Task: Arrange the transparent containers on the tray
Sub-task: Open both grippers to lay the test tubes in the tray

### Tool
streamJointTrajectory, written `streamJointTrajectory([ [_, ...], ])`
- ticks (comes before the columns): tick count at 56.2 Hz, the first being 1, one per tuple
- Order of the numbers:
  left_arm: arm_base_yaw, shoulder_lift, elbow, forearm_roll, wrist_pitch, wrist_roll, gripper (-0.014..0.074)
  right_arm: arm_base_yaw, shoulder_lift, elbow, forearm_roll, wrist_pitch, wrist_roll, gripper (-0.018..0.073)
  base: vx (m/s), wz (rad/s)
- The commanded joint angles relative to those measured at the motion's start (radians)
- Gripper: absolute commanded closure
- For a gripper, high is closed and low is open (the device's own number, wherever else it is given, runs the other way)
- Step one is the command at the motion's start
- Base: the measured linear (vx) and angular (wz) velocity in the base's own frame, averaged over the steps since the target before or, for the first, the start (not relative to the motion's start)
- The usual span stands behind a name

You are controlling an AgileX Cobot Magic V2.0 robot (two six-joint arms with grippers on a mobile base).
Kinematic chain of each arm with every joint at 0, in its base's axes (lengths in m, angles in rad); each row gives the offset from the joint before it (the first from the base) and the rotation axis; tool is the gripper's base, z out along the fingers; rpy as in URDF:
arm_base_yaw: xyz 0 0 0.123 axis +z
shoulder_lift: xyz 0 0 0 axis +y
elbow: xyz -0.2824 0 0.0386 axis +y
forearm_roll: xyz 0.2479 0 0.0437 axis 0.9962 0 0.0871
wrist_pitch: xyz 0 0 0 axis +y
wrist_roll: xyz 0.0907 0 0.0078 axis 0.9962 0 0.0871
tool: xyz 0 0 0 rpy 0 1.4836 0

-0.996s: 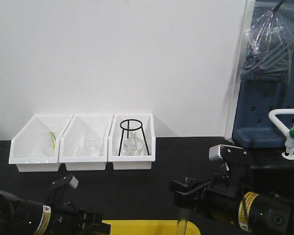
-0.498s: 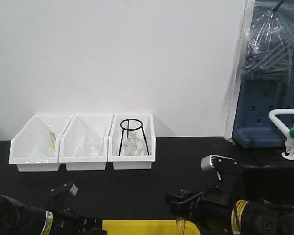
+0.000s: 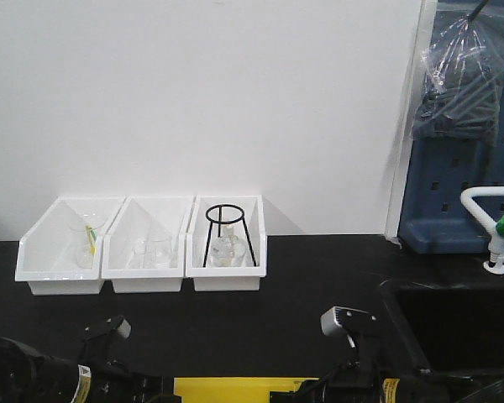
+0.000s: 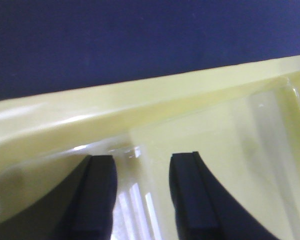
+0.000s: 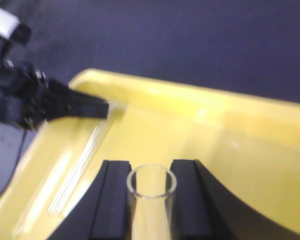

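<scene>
Tray (image 3: 235,388): yellow, flat at near edge of black tabletop (image 3: 319,277).
Right gripper (image 5: 151,165): above tray floor; jaws pressed on both sides of held test tube (image 5: 149,220), open rim level with the tips.
Left gripper (image 4: 142,160): low over tray, close to a corner; jaws apart with glass between, contact not possible to tell.
Lying test tube (image 5: 75,175): flat on tray floor along a side rim, one end at left gripper.
White bins (image 3: 143,248): three, at far edge of tabletop, well apart from tray.

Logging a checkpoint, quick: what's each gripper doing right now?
Left gripper: astride the lying test tube in the yellow tray; grip cannot be told.
Right gripper: closed on the other test tube.
</scene>
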Motion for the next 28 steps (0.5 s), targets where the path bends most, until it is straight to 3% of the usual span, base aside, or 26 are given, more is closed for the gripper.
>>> streamJointTrajectory([
  [1, -0.006, -0.05, -0.024, 0.076, 0.0, 0.003, 0.017, 0.0, -0.008, -0.03, 0.006, -0.043, 0.013, 0.0571, 0.0, 0.0],
  [18, -0.006, -0.13, -0.027, 0.073, -0.006, 0.003, 0.0167, 0.0, 0.109, -0.03, 0.024, 0.059, 0.013, 0.0556, 0.0, 0.0],
  [28, -0.006, -0.242, -0.027, 0.073, -0.021, 0.003, 0.0167, 0.0, 0.157, -0.033, 0.105, 0.137, 0.002, 0.048, 0.0, 0.0],
])
